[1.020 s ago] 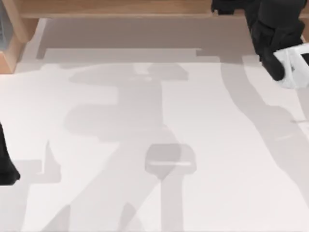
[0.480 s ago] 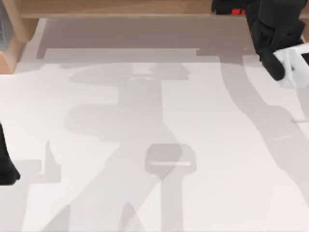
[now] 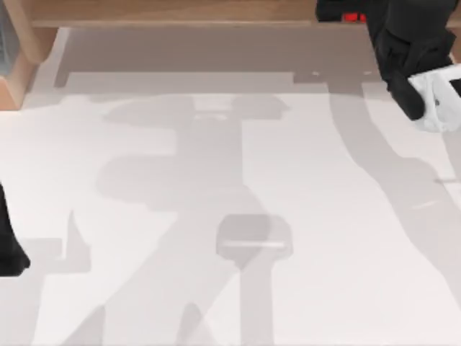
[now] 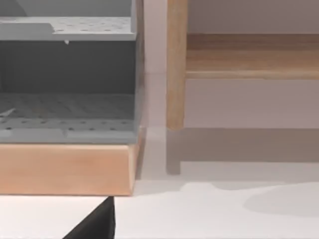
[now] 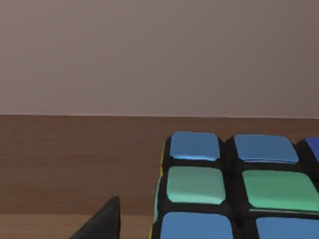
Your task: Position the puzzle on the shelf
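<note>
The white counter (image 3: pixel 302 216) lies bare and open across its middle. The shelf (image 3: pixel 173 11) runs along its far edge. The right gripper (image 3: pixel 346 11) reaches over the shelf's right end by the puzzle (image 3: pixel 352 17); its finger spread can't be told. The left arm (image 3: pixel 9 245) sits at the left edge.

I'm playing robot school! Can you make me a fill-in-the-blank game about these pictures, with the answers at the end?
1. The shelf is made of light-brown ____.
2. In the top view, the right arm reaches over the shelf at the table's far ____ corner.
3. In the right wrist view, the puzzle shows green and ____ stickers.
4. The left arm waits at the table's ____ edge.

Missing words: wood; right; blue; left
</note>
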You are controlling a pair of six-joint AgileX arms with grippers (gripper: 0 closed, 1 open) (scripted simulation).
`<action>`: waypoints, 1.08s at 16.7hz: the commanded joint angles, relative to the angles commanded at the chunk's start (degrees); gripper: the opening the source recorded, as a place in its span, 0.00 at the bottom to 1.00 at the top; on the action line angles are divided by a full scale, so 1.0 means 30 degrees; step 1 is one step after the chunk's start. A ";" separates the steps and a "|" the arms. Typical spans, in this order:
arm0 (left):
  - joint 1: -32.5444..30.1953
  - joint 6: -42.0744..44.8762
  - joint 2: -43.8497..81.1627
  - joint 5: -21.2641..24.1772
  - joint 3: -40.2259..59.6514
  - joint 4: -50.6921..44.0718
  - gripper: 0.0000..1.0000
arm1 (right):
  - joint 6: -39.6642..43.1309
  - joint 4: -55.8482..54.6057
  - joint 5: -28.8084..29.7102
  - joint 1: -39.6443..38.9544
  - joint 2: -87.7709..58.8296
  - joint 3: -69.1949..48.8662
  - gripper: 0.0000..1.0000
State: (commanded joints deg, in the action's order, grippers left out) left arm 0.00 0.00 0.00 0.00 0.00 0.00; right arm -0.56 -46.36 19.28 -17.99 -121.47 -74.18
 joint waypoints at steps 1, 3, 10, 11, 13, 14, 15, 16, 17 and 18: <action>0.0000 0.0000 0.0000 0.0000 0.0000 0.0000 1.00 | 0.0000 0.0000 0.0000 0.0000 0.0000 0.0000 1.00; 0.0000 0.0000 0.0000 0.0000 0.0000 0.0000 1.00 | 0.0264 -0.0146 -0.0543 0.0110 0.0255 0.0501 1.00; 0.0000 0.0000 0.0000 0.0000 0.0000 0.0000 1.00 | 0.3908 -0.2725 -0.8596 0.2022 0.2696 0.6873 1.00; 0.0000 0.0000 0.0000 0.0000 0.0000 0.0000 1.00 | 0.4714 -0.3218 -1.0390 0.2536 0.2939 0.8147 1.00; 0.0000 0.0000 0.0000 0.0000 0.0000 0.0000 1.00 | 0.6535 -0.4219 -1.3681 0.3764 0.3158 1.0692 1.00; 0.0000 0.0000 0.0000 0.0000 0.0000 0.0000 1.00 | 0.7542 -0.4752 -1.5060 0.4451 0.3227 1.1918 1.00; 0.0000 0.0000 0.0000 0.0000 0.0000 0.0000 1.00 | 0.8613 -0.5315 -1.6326 0.5179 0.3294 1.3097 1.00; 0.0000 0.0000 0.0000 0.0000 0.0000 0.0000 1.00 | 0.9745 -0.5905 -1.7536 0.5944 0.3361 1.4213 1.00; 0.0000 0.0000 0.0000 0.0000 0.0000 0.0000 1.00 | 1.0935 -0.6517 -1.8720 0.6739 0.3418 1.5252 1.00; 0.0000 0.0000 0.0000 0.0000 0.0000 0.0000 1.00 | 1.2179 -0.7138 -1.9793 0.7564 0.3448 1.6176 1.00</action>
State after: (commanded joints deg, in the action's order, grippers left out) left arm 0.00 0.00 0.00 0.00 0.00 0.00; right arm 35.98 -67.77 -40.10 4.70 -111.13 -25.65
